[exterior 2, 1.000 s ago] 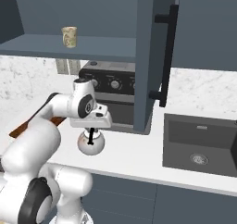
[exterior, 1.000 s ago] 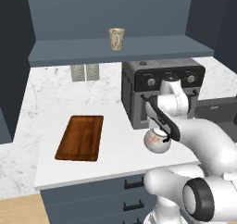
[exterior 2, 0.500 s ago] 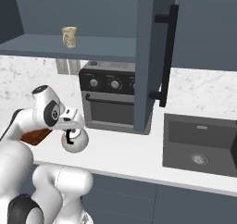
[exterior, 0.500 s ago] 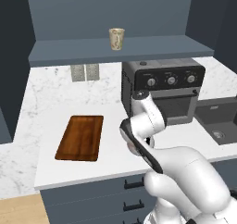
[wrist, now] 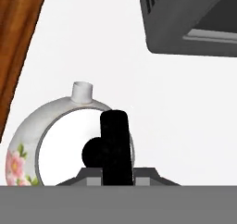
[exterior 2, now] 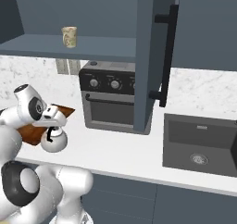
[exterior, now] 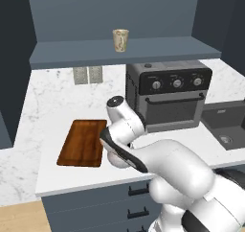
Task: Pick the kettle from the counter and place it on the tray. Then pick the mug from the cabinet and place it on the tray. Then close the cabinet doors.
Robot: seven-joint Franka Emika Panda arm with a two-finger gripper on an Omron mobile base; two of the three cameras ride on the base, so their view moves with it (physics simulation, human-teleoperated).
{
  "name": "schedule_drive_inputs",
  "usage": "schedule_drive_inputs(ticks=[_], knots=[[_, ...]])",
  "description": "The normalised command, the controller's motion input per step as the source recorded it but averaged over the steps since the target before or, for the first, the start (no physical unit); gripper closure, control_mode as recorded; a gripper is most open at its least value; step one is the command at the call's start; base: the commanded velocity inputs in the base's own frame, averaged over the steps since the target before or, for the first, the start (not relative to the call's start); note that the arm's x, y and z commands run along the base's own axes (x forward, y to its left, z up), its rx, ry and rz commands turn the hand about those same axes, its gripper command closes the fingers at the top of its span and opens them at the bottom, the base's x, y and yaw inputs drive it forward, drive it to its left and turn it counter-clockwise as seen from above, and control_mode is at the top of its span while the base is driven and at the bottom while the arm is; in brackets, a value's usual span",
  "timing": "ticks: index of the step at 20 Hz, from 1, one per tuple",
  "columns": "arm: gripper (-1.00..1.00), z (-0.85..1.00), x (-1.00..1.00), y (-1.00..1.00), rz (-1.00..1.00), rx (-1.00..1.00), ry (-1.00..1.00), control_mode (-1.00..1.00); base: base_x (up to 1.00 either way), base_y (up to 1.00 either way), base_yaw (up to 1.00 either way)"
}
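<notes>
My gripper (exterior 2: pixel 52 126) is shut on the black arched handle of the kettle (exterior 2: pixel 54 142), a round silvery-white pot with pink flowers, and holds it just above the counter (exterior 2: pixel 115 146). In the hand view the kettle (wrist: pixel 60 135) hangs below the gripper (wrist: pixel 115 174), with the tray (wrist: pixel 18 42) along the left edge. Seen from the left base, the kettle (exterior: pixel 115 158) peeks out under my arm, right beside the reddish-brown tray (exterior: pixel 82 142). The beige mug (exterior: pixel 120 39) stands on the open cabinet's shelf (exterior: pixel 158 48). A cabinet door (exterior 2: pixel 143 56) stands open.
A dark toaster oven (exterior: pixel 170 94) sits on the counter right of the kettle. A dark sink (exterior 2: pixel 203 144) lies at the far right. Two wall outlets (exterior: pixel 87 75) are behind the tray. Drawers (exterior: pixel 95 204) run under the counter.
My arm has swung left, carrying the kettle from in front of the oven to the tray's right edge. The mug and the doors have stayed put.
</notes>
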Motion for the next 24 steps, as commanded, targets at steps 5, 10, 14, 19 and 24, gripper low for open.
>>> schedule_drive_inputs(ticks=[5, 10, 14, 19, 24], knots=[[1.0, 0.01, 0.76, 0.6, -0.13, 0.0, 0.07, -1.0, 0.0, 0.0, 0.0], [1.0, 0.0, 0.65, 0.5, -0.11, 0.0, 0.0, -1.0, 0.0, 0.0, 0.0], [1.0, 0.0, 0.5, 0.43, -0.09, -0.03, 0.0, -1.0, 0.0, 0.0, 0.0], [1.0, 0.01, 0.2, 0.25, -0.06, -0.01, 0.0, -1.0, 0.0, 0.0, 0.0], [1.0, 0.02, 0.11, 0.14, -0.06, 0.0, 0.0, -1.0, 0.0, 0.0, 0.0]])
